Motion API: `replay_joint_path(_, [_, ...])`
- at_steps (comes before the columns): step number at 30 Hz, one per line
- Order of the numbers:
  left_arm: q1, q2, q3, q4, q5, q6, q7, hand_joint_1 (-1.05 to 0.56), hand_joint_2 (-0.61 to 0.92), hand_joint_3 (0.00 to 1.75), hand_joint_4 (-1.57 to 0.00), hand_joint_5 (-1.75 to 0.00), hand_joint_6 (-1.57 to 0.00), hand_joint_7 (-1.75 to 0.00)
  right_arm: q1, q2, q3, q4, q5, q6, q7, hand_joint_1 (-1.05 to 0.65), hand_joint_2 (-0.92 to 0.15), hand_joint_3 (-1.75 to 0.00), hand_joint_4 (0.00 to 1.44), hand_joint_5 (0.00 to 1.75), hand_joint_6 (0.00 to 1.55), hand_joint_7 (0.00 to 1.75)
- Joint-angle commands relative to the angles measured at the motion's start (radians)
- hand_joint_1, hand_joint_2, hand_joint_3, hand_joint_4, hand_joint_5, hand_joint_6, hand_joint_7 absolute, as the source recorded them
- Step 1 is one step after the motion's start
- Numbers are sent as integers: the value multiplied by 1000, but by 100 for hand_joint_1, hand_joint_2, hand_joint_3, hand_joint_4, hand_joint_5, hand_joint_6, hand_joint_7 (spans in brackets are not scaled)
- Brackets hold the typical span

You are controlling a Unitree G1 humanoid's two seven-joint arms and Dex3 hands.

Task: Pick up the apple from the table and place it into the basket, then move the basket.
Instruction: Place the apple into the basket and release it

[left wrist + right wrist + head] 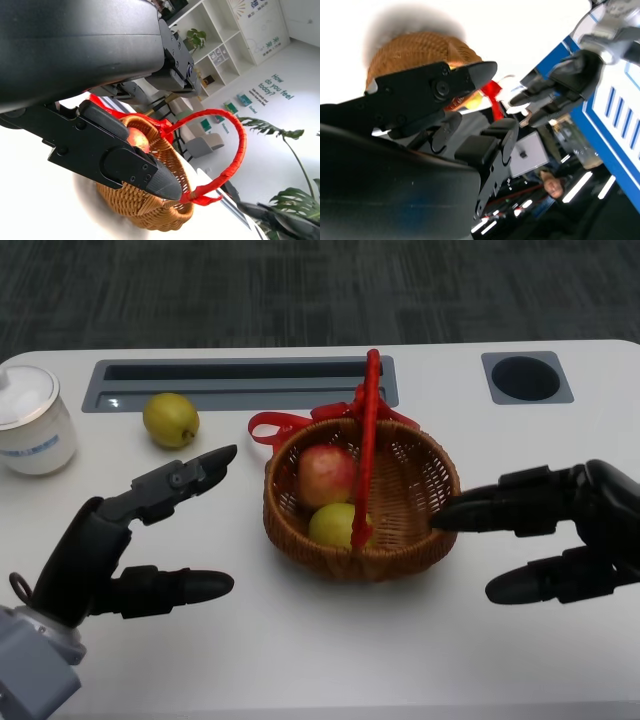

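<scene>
Apple [326,474], reddish-pink, inside wicker basket [412,540]

- A round red-and-yellow blushed apple [326,474] lies inside the basket, on its far left side, touching the wicker wall.
- A round basket of brown woven wicker [415,540] stands upright near the middle of the white table. A tall red-wrapped hoop handle [369,430] arches over it from the far rim to the near rim, with a red ribbon bow tied at the far end. A yellow-green fruit also lies in it, just in front of the apple.
</scene>
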Motion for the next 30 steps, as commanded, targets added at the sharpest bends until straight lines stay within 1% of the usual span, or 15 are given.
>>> replay_joint_path(1, [24, 8, 16, -16, -11, 9, -8, -67, 79, 0, -57, -3, -53, -3, -92, -17, 2, 104, -49, -35, -8, -56, -92, -7, 73, 0, 66, 0])
replay_joint_path(6, [38, 3, 21, -17, 3, -1, 3, -66, 78, 0, -59, -3, -55, -2, -209, -14, 14, 239, -137, -68, -36, -57, -91, -3, 76, 1, 68, 1])
replay_joint_path(8, [44, 1, 22, -20, 5, -2, 5, -67, 79, 0, -59, -2, -55, -2, -247, -17, 28, 275, -181, -70, -45, -57, -91, -2, 76, 1, 68, 1])
replay_joint_path(11, [47, -3, 25, -20, 1, -5, 3, -66, 79, 0, -59, -2, -56, -2, -294, -4, 56, 331, -251, -71, -78, -56, -90, -1, 77, 1, 70, 1])
replay_joint_path(13, [49, -4, 27, -24, -2, 0, 0, -65, 79, 0, -59, -1, -56, -2, -327, 8, 77, 370, -317, -69, -128, -57, -89, 0, 78, 1, 72, 2])
replay_joint_path(17, [57, -7, 29, -32, -1, 9, 0, -64, 79, 0, -59, -1, -57, -1, -404, 22, 133, 439, -479, -55, -276, -61, -90, -1, 83, 3, 74, 2])
replay_joint_path(21, [62, -12, 33, -37, 13, 5, 11, -63, 79, 0, -60, -1, -57, -1, -476, 20, 228, 483, -656, -35, -444, -64, -91, -2, 85, 3, 75, 1])
replay_joint_path(26, [75, -21, 42, -56, 30, -6, 28, -61, 78, 0, -61, -1, -58, -1, -577, 2, 397, 540, -896, 9, -696, -68, -92, -6, 87, 3, 76, 1])
replay_joint_path(30, [104, -25, 49, -89, 28, 0, 32, -57, 77, 0, -60, 0, -58, -1, -647, -2, 527, 625, -1021, 67, -825, -78, -92, -6, 87, 2, 74, 1])
